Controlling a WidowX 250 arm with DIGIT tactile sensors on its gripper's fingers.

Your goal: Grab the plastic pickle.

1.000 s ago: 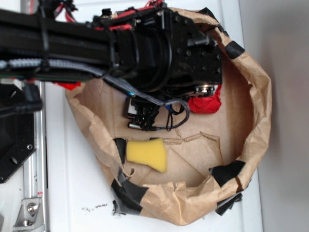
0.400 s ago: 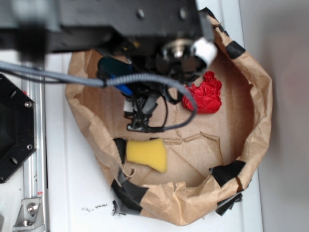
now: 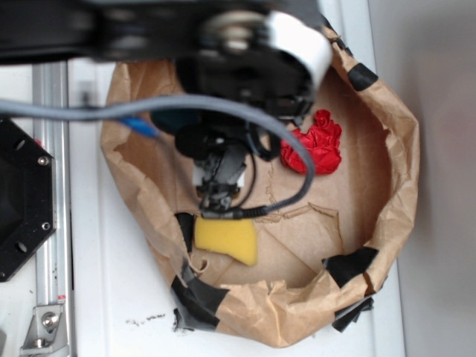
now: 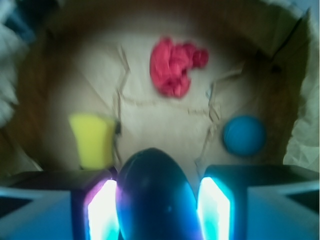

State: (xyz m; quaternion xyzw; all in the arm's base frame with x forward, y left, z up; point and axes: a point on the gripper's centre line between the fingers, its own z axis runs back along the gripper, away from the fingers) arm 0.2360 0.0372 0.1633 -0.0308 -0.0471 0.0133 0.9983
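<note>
The wrist view shows the plastic pickle point(image 4: 155, 195), dark teal-green and glossy, standing up between the two lit finger pads point(image 4: 102, 210). My gripper point(image 4: 160, 200) is shut on it, and both pads press against its sides. The pickle's rounded end hangs above the brown paper floor. From the exterior view, my blurred arm point(image 3: 223, 44) covers the top of the paper bag point(image 3: 394, 171), and the gripper's black parts point(image 3: 218, 182) hang over the bag's left middle. I cannot make out the pickle there.
A yellow sponge block point(image 3: 227, 239) point(image 4: 92, 140) lies near the bag's lower left wall. A crumpled red cloth point(image 3: 318, 145) point(image 4: 175, 67) sits toward the right. A blue ball point(image 4: 244, 135) rests on the bag floor. A grey cable point(image 3: 290, 149) loops over the bag.
The arm has come up toward the exterior camera, looking larger and more blurred. The red cloth it half covered now shows fully. The sponge has not moved.
</note>
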